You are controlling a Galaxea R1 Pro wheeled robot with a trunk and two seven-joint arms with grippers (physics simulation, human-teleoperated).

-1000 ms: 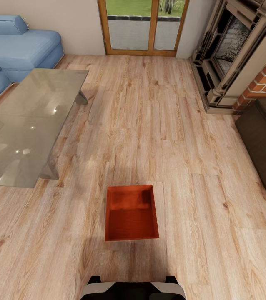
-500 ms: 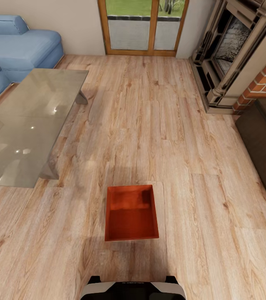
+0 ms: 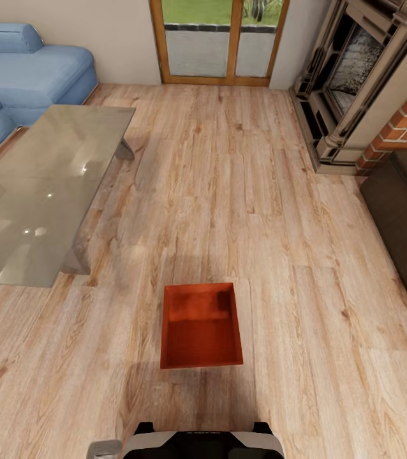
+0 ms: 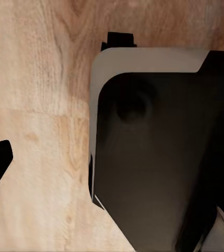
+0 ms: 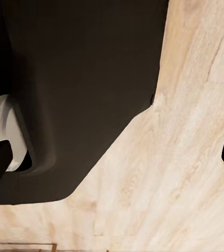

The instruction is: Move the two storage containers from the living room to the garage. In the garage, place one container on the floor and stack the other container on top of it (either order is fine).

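Head view: living room, light wood plank flooring (image 3: 280,191); glass-topped table (image 3: 44,191) far left. One storage container (image 3: 200,326) is seen near, centre; judged light, stiff, best gripped by its rim. Wrist views: robot base (image 4: 159,157) and planks are shown; state of both arms' fingers cannot be told.

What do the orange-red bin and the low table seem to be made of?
Storage container: probably matte plastic, given its uniform orange-red colour and thin, finely ribbed walls. Low table: apparently a glossy glass top, since it shows bright reflections and the floor faintly through it.
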